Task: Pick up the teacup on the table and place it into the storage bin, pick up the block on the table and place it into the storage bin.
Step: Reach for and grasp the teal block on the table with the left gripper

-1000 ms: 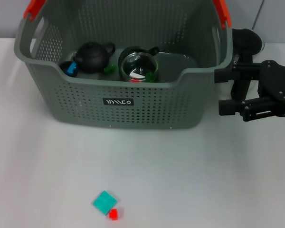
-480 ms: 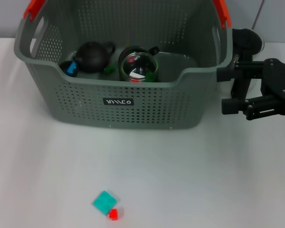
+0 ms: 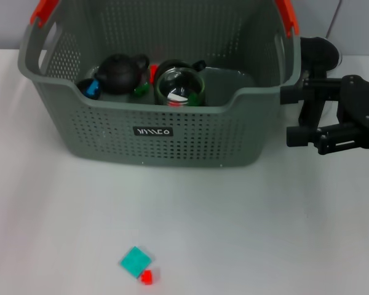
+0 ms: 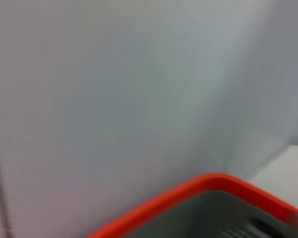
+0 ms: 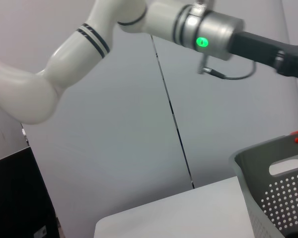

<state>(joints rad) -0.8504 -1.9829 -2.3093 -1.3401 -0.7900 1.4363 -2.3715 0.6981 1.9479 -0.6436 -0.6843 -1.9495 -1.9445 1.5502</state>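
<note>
**Grey-green bin loaded, blocks lie on the near worktop**

Grey-green and perforated, the bin (image 3: 172,132) sits at the far middle of the white worktop (image 3: 283,233), its orange-red handle ends (image 3: 44,11) cut off by the frame's far edge. A small black label (image 3: 153,131) shows on its near wall; the lettering is too small to read. Inside, at the left, rests a black teapot (image 3: 119,73). To its right a round glass vessel (image 3: 179,87) catches reflections, so what it contains is hard to make out, and whether it is the teacup cannot be told. Bits of blue (image 3: 91,89), green (image 3: 141,89) and red (image 3: 152,72) peek out around the teapot, mostly hidden by it and by the bin's near wall.

On the near worktop, well apart from the bin, lies a flat teal block (image 3: 135,261) with a small red block (image 3: 147,277) touching its near right corner.

The right pincer (image 3: 293,114) hangs just beside the bin's right wall, its two black fingers spread apart and holding nothing. The arm behind it runs off the right edge.

The left pincer can be seen only in part, at the right edge of the right wrist view. The left wrist camera shows only a blurred orange-red rim (image 4: 188,196) against a pale wall. The right wrist camera catches a white arm (image 5: 114,29) high up, with a green light, and a corner of the bin (image 5: 273,183).
</note>
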